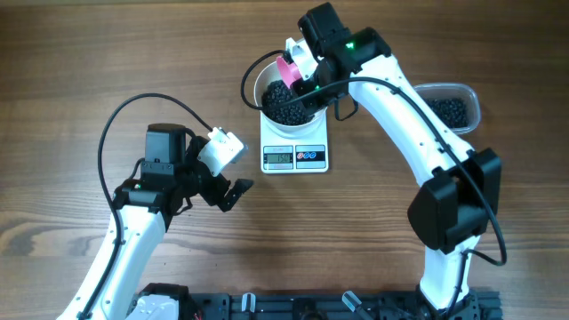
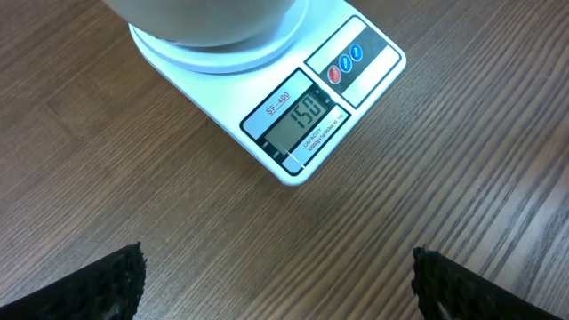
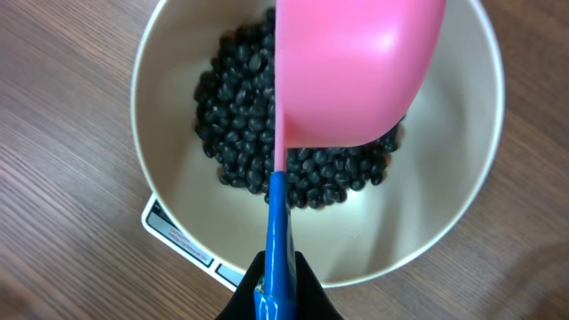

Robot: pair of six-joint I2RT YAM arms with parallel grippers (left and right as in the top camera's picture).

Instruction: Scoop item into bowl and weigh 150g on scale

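The white bowl [image 1: 267,89] stands on the white scale [image 1: 294,156] and holds a heap of small black beans [image 1: 284,100]. The scale's display [image 2: 294,121] reads 150. My right gripper [image 3: 283,286] is shut on the blue handle [image 3: 278,240] of a pink scoop [image 3: 351,67], which hangs over the beans [image 3: 240,133] inside the bowl [image 3: 169,62]. In the overhead view the pink scoop [image 1: 289,70] sits at the bowl's far rim. My left gripper [image 2: 277,283] is open and empty over bare wood, just in front of the scale [image 2: 293,98].
A clear plastic container [image 1: 458,93] with more black beans [image 1: 452,111] stands at the right, behind the right arm. A black cable [image 1: 133,111] loops over the left arm. Bare wooden table [image 1: 89,71] lies all around.
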